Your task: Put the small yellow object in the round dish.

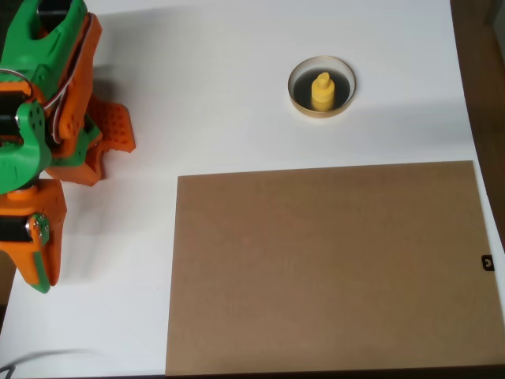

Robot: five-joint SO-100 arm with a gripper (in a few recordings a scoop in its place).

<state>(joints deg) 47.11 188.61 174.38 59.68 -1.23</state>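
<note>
Desk (237, 95): a white surface is seen from above; a dark strip is seen along its right edge.
Dish (300, 101): a small round dish with a pale tan rim and a black inside is set on the white desk in the upper middle of the overhead view; it lies just beyond the top edge of the board.
Yellow piece (322, 90): a small bright yellow piece, with a round base and a narrower knob on top, is seen standing upright inside the dish, near its middle.
Board (327, 268): a large brown rectangular board is laid flat over the lower right part of the desk.
Arm (43, 126): a green and orange arm is folded at the left edge, well apart from the dish.
Claw (110, 138): an orange perforated finger is seen pointing right, over bare desk; nothing is seen held; the fingers are together.
</note>
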